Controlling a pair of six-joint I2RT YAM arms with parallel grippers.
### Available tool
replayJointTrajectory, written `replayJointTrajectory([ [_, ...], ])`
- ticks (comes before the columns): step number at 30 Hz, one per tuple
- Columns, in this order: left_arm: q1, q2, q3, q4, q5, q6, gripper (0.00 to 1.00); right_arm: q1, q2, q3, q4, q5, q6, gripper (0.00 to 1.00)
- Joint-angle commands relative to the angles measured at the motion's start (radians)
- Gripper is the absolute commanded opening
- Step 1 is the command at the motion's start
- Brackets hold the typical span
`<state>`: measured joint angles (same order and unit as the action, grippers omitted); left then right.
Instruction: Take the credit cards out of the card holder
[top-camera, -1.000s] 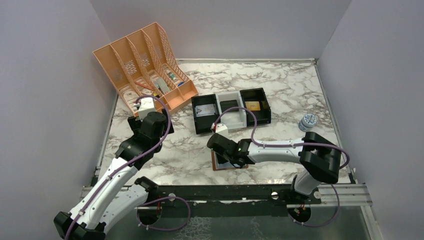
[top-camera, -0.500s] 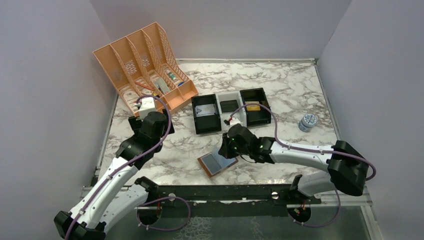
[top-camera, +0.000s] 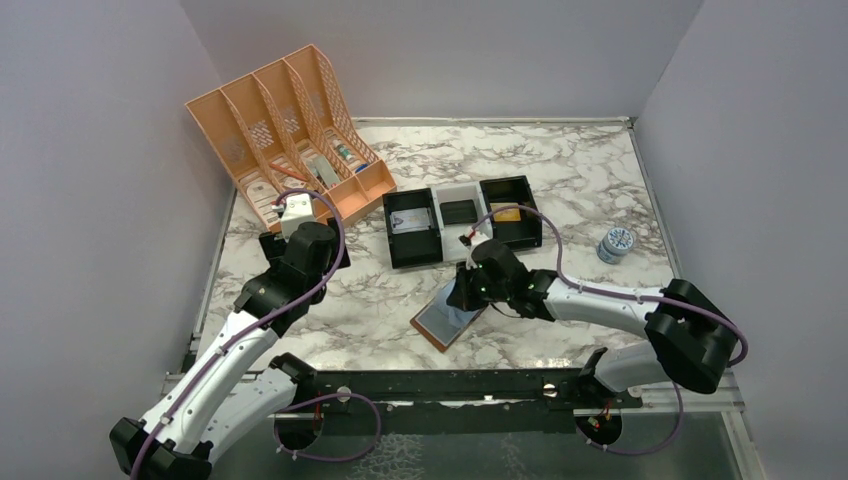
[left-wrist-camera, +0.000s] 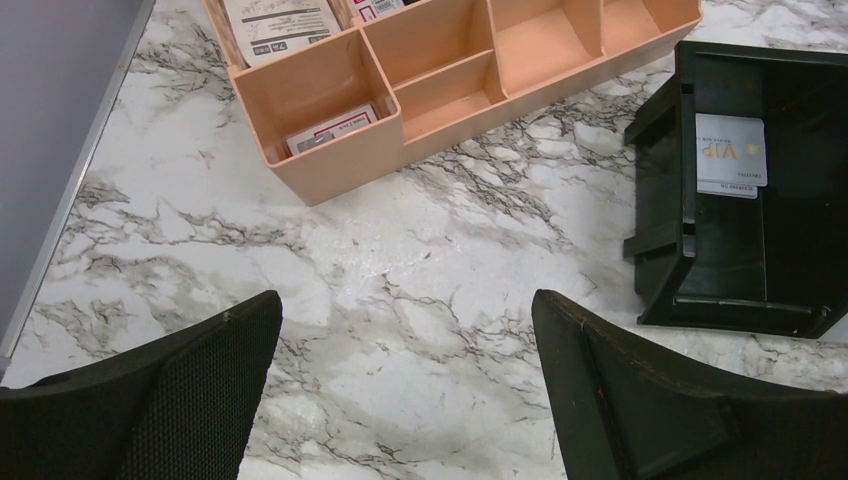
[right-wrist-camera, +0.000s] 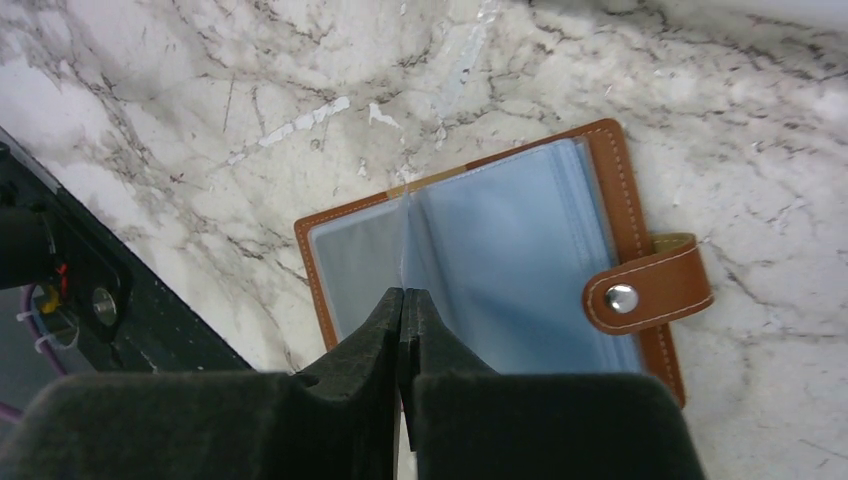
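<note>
Card holder lies spread open on the desk, at 6 o'clock from the black trays, its snap tab at 3 o'clock in the right wrist view. Right fingers are pressed shut over its centre fold; whether they pinch a sleeve is unclear. Left fingers hang wide open, well apart at 9 o'clock. Credit cards do not show clearly, so I would catch one card's edge and draw it out flat, lest the holder lift.

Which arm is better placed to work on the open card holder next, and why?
Right. The right tool, shut, sits on the card holder at its centre fold, apparently pinching a leaf. The left tool hovers open over bare marble near the orange organiser.
</note>
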<state>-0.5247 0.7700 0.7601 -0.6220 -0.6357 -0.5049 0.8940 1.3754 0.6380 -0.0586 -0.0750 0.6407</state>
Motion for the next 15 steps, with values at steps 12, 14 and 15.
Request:
replayJointTrajectory([
  [12,0.008,0.014,-0.007,-0.008,0.016,0.012,0.99,-0.144,0.069,0.021,-0.013,-0.078,-0.297,0.11],
  [14,0.008,0.015,-0.007,-0.008,0.016,0.011,0.99,-0.151,0.062,0.022,-0.026,-0.047,-0.304,0.16],
  [15,0.008,0.016,-0.007,-0.008,0.016,0.011,0.99,-0.153,0.055,0.027,-0.035,-0.034,-0.304,0.18],
])
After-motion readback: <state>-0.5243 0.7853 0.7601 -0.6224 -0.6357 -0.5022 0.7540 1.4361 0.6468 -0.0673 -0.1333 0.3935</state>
